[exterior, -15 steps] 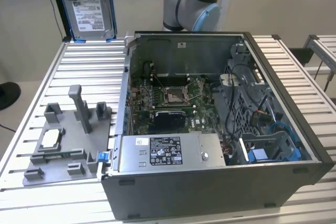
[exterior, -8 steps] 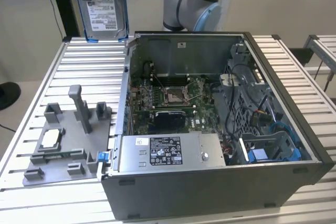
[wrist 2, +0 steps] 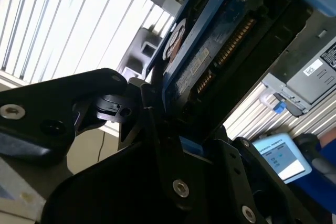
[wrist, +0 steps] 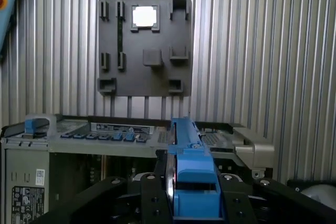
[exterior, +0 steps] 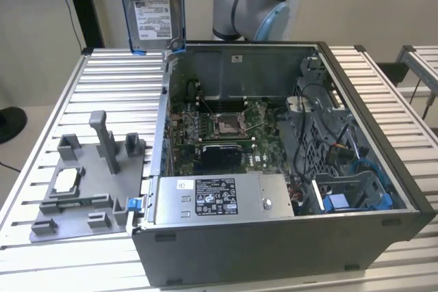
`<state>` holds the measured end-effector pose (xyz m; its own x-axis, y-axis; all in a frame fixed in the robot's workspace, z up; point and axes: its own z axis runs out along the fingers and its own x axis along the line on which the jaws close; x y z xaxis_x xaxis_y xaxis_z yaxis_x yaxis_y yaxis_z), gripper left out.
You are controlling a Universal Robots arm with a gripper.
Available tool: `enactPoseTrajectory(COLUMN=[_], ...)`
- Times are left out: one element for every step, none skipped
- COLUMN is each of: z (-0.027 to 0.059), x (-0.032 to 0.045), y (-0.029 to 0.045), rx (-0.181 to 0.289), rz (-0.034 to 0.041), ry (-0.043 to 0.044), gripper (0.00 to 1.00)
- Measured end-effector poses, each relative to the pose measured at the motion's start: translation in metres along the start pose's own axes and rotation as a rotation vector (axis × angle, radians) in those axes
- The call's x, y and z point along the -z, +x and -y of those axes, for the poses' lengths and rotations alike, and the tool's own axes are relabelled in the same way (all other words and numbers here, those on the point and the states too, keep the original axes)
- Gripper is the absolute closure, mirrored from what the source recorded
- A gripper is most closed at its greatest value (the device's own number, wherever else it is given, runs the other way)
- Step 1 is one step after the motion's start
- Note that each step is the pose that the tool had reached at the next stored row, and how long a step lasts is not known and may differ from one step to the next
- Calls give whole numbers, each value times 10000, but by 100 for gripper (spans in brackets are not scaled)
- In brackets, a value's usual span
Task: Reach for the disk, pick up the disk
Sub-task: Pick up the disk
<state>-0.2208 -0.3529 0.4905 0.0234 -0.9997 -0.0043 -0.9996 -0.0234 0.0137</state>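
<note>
End effector (wrist: 190, 195) is clamped tight on the disk (exterior: 154, 11), holding it upright in the air above a corner of the open computer case (exterior: 274, 254) on the bench (exterior: 102, 87).

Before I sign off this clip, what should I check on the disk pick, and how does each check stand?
1. Disk lifted off the table: ok. It hangs upright in the air above the far corner of the computer case in the exterior view.
2. Gripper shut on the disk: ok. Black fingers flank its blue-railed edge in the first wrist view.
3. Nothing dangling from the disk: ok in the exterior view.
4. Grip firmness: cannot tell.
5. Small chip seated in the grey fixture plate: ok.
</note>
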Motion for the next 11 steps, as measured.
enactPoseTrajectory(z=[46, 93, 138, 180, 229, 271, 316, 365, 410, 455, 501], x=[1, 1, 2, 2, 3, 4, 4, 5, 6, 6, 7], y=[1, 2, 3, 4, 5, 7, 7, 9, 10, 11, 12], rx=[-1, 0, 0, 0, -1, 0, 0, 0, -1, 1, 0], rz=[1, 3, 3, 5, 6, 7, 9, 12, 13, 16, 18], ry=[0, 1, 0, 0, 0, 0, 0, 1, 0, 1, 1], gripper=[100, 100, 100, 100, 100, 100, 100, 100, 100, 100, 100])
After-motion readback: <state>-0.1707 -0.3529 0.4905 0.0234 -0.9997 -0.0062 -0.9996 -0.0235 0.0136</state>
